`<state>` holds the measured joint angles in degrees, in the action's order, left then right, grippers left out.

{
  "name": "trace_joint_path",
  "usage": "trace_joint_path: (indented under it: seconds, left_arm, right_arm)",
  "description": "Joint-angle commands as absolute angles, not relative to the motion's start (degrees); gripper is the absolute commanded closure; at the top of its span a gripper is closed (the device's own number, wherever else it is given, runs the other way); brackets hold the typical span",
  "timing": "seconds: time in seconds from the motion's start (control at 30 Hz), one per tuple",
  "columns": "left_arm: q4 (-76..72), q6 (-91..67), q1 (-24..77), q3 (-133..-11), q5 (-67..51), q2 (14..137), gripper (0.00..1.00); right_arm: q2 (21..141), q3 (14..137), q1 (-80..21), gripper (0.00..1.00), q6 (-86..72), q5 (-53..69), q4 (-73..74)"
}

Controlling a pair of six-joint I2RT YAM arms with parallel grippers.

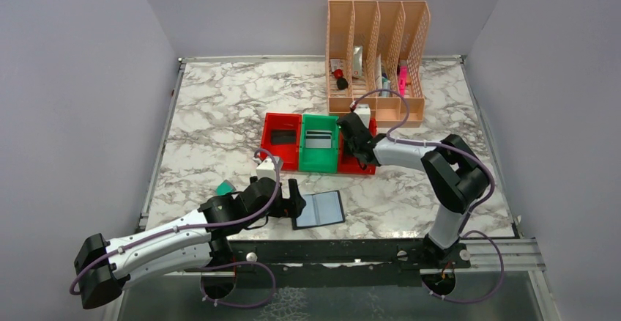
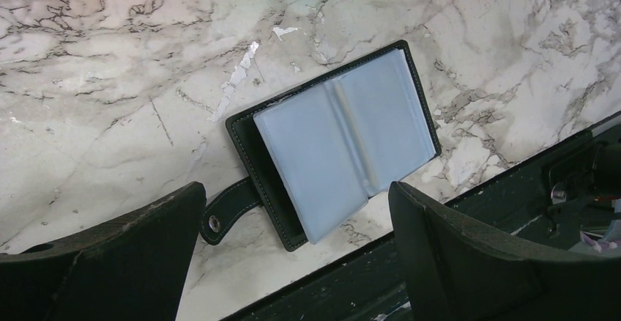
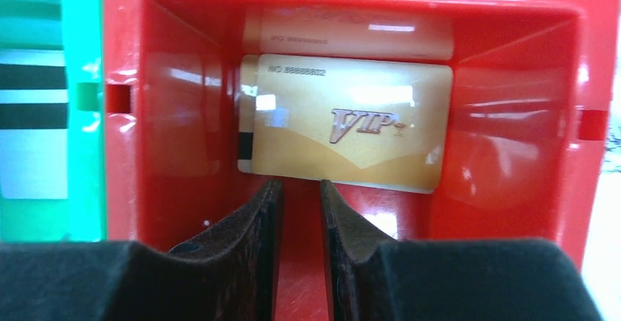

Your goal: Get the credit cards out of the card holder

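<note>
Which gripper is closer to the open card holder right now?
Left. The left gripper is right beside the card holder, at its strap edge. The right gripper is well away, pointing into a red bin containing a gold card.

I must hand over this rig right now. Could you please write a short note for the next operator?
Left gripper: wide open, empty, above the card holder, which lies open.
Right gripper: slightly open, empty, over the right red bin.
Done: gold card in that bin, striped card in the green bin.
To do: the holder's visible pockets look empty; check for hidden cards.
</note>
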<state>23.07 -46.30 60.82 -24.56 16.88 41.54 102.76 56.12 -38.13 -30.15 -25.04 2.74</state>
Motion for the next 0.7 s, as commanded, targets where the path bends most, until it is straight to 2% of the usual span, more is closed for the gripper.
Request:
trace_joint_path:
  seconds: [0.0,0.27,0.5,0.67]
  left_arm:
    - [22.7,-47.1,60.6,-24.5,15.4,40.9,0.01]
    - [22.5,-47.4,60.6,-24.8,15.4,41.3,0.01]
    - [22.7,-47.5,60.6,-24.7,13.6,41.0,0.01]
    - [22.6,-48.3,60.6,-24.2,14.0,39.7,0.01]
  right_arm:
    - [104.5,54.1,-36.4,0.7,-28.9,-30.7,2.7]
    - [103.3,52.7,-34.2,0.68,-22.3,-19.3,1.9]
    - [99.9,49.5,-33.9,0.66,-23.5,-23.3,4.6]
    - [96.5,47.6,-33.7,0.65,-22.6,-19.4,4.1]
